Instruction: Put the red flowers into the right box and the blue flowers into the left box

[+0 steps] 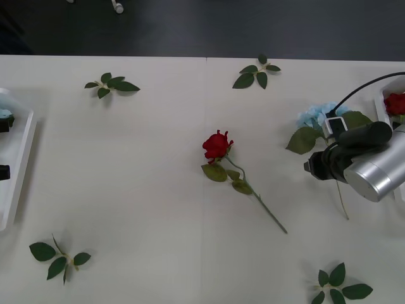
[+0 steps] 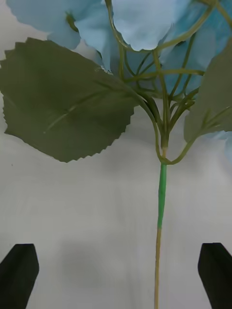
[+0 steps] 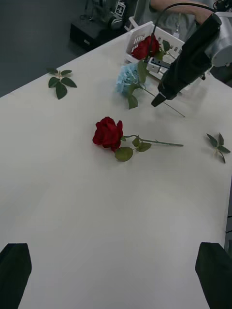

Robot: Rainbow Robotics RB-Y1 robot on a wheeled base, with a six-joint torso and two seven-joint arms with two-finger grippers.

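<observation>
A blue flower lies on the white table near the right edge, its stem running toward me. My right gripper hovers over that stem, open, with a black finger on each side; the pale petals and a big leaf lie just ahead. One red flower lies alone at the table's middle. Another red bloom rests in the right box. My left gripper stands open over the left box at the left edge.
Bloomless leaf sprigs lie scattered: far left, far middle, near left and near right. The table's far edge runs along a dark floor. Bare tabletop surrounds the central rose.
</observation>
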